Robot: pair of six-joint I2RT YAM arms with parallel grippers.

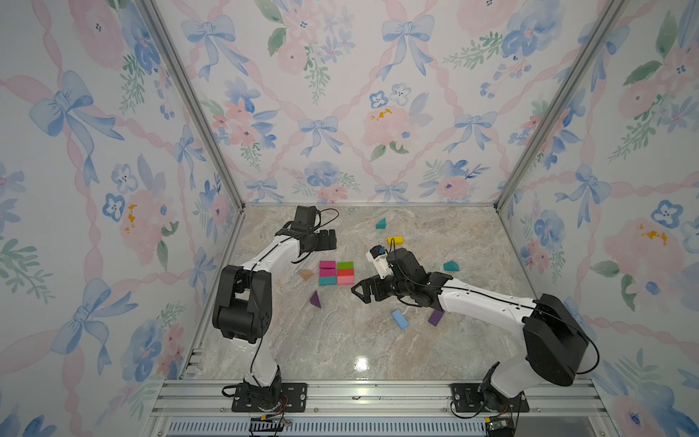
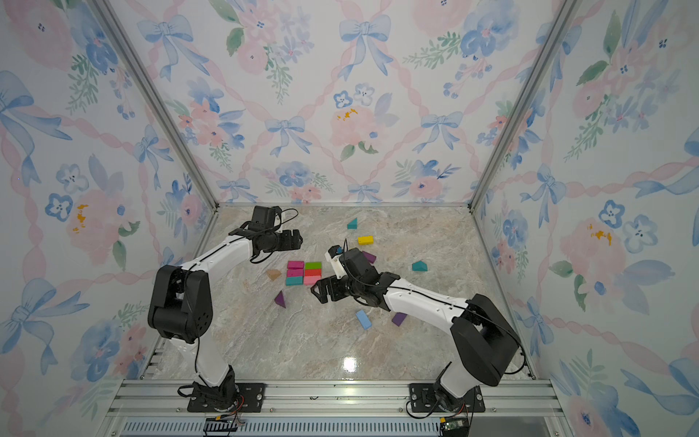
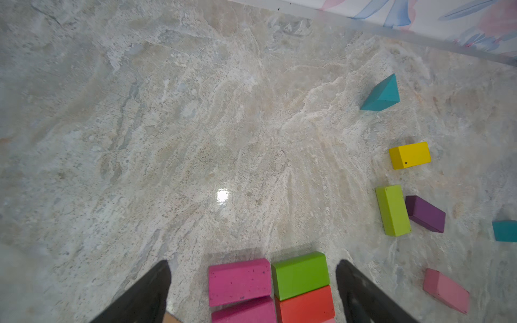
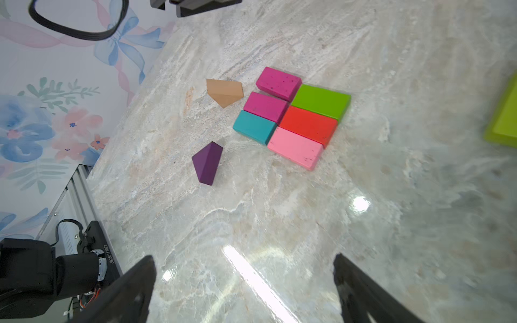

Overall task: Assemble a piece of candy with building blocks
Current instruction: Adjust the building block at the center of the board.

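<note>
Seemingly empty, left claw point(image 3: 252, 262), right claw point(image 4: 244, 256), agape

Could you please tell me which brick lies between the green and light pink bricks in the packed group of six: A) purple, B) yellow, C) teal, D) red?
D: the red brick touches the green brick along one long side and the light pink brick along the other.

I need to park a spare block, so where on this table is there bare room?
Widest bare patch: the near table strip, in front of the purple prism and blue brick. Also the far right corner behind the yellow brick. Crowded around the six-brick cluster, with the right gripper beside it.
</note>
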